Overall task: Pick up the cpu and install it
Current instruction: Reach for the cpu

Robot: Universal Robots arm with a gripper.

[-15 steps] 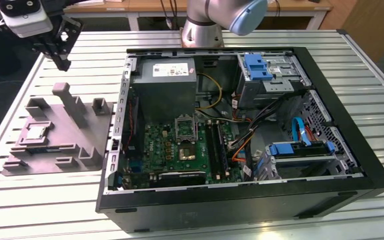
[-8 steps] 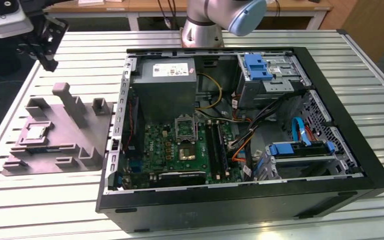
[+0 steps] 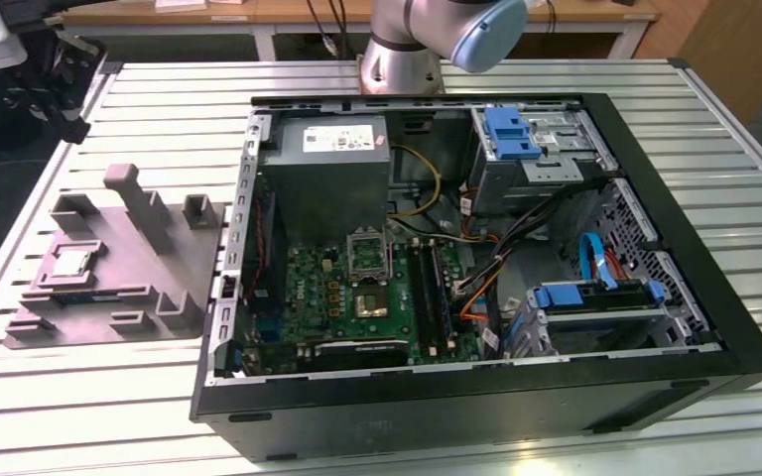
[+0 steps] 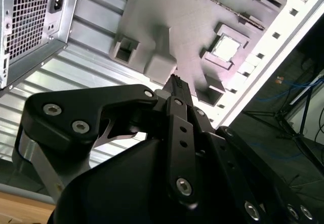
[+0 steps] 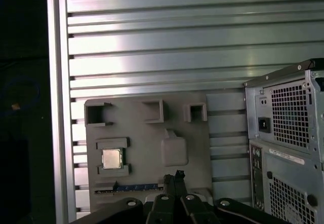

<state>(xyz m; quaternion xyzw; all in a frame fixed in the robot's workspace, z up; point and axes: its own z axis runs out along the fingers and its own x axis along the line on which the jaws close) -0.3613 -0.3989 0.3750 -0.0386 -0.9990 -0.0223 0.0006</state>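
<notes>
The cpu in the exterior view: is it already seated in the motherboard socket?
No, the cpu lies in a recess of the grey fixture block, outside the computer case, at the exterior view's left.

We find open air straight above the cpu. Low rims of the block hem its sides, and upright posts rise near it. A bare strip of table separates the block from the case. In the exterior view the case lies with its side open, leaving the socket free from above. Crowding it are the frame just beside it, the power supply beyond that, and memory sticks and loose cables toward the exterior view's right.
</notes>
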